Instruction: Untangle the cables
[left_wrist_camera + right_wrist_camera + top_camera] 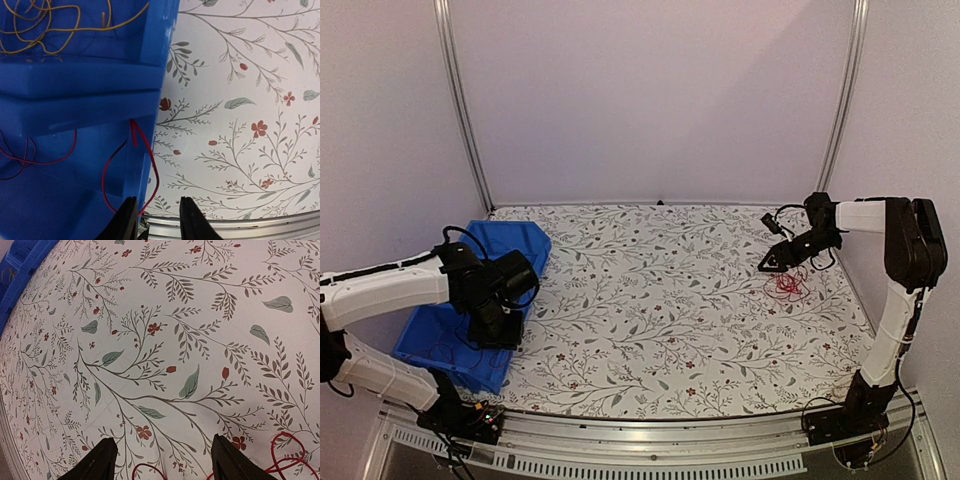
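Observation:
The cables lie in two places. A small red clump [787, 285] sits on the floral table at the right, just below my right gripper [772, 265]. In the right wrist view that gripper [165, 462] stands wide open, with red loops [289, 455] showing at the frame's bottom edge. My left gripper [498, 322] hovers over the blue bin's [515, 240] near edge. In the left wrist view, yellow cables [50, 30] fill one compartment and red strands [30, 159] lie in another. A red loop [155, 172] drapes over the bin wall [75, 95], ending beside the left finger [125, 220]. The left gripper [157, 219] has a narrow gap with nothing between its fingers.
The table carries a floral-patterned cloth [670, 300]. A metal rail [240, 225] runs along its near edge. Upright frame posts [460, 100] stand at the back corners before the pale walls. The blue bin's corner [20, 270] appears far left in the right wrist view.

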You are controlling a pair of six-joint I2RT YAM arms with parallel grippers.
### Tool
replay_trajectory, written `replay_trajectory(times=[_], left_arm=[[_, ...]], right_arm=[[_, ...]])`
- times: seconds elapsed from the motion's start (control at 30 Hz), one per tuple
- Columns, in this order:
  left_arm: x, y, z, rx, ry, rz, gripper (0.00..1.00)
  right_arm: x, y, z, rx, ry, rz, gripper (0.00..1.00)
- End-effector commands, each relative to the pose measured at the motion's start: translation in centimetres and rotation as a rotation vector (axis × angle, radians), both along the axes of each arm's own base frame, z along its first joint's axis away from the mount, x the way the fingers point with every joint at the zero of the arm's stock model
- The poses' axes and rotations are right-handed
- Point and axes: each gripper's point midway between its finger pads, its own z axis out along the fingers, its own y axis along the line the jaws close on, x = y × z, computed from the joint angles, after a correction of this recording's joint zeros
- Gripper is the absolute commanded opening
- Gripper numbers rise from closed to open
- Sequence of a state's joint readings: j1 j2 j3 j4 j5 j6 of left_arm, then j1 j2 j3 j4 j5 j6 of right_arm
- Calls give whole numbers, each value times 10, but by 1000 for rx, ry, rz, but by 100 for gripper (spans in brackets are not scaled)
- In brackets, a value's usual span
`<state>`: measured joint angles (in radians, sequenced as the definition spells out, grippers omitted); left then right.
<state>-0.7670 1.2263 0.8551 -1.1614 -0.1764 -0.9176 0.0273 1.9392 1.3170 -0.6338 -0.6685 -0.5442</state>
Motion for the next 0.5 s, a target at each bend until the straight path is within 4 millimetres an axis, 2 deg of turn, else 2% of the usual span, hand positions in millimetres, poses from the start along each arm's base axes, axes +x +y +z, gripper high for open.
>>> replay_trajectory(times=[0.0, 0.17, 0.47], left_arm=[[5, -6, -7, 2, -20, -14, 25], [9, -14, -15, -22, -21, -30, 19], [5, -1, -22, 75, 23, -33, 18]], right_arm=[[1, 5, 1, 19, 3, 25, 68], [0, 5, 0, 18, 6, 29, 68], [-2, 6, -3, 19, 18, 32, 68]])
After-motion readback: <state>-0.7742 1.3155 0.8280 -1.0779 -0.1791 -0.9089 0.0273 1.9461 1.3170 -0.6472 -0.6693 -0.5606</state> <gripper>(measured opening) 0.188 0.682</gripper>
